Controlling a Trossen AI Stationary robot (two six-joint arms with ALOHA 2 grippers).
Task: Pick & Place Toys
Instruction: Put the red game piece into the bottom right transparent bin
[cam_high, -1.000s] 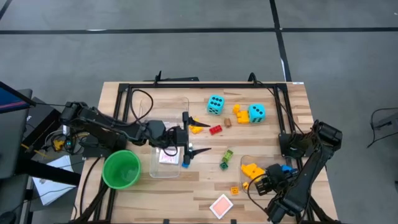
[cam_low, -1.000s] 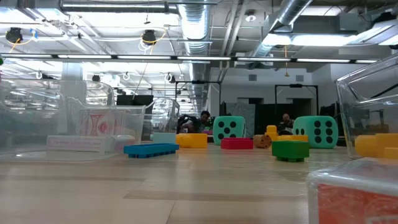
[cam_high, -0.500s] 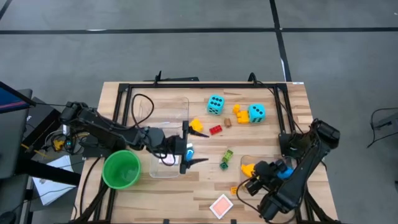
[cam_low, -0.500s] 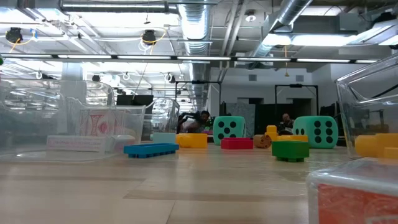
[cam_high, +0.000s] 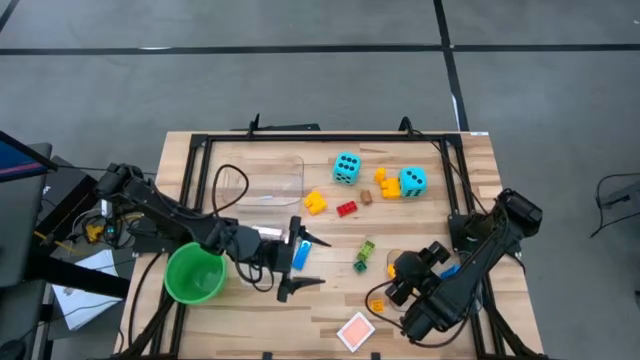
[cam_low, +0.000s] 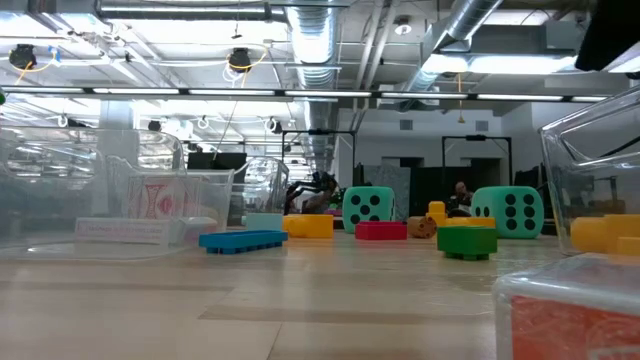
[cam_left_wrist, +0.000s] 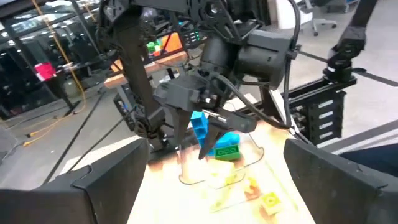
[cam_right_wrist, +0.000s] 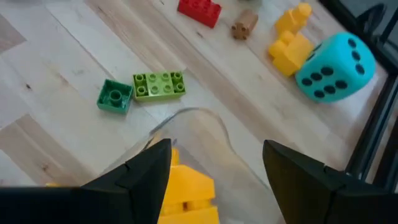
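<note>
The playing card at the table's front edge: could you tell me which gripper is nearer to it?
Right. The right gripper hangs just behind the playing card; the left gripper is farther off toward the green cup.

Two dark jointed arms (black cables looping) with angular fingers

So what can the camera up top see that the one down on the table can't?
Only the high view shows the green cup, the playing card near the table's front edge, and both arms: the left gripper open by the cup, the right gripper over the right bin.

Only the low view shows the room behind, with ceiling pipes and people far off.

Both show the two cyan dice, the red brick and the blue brick.
</note>
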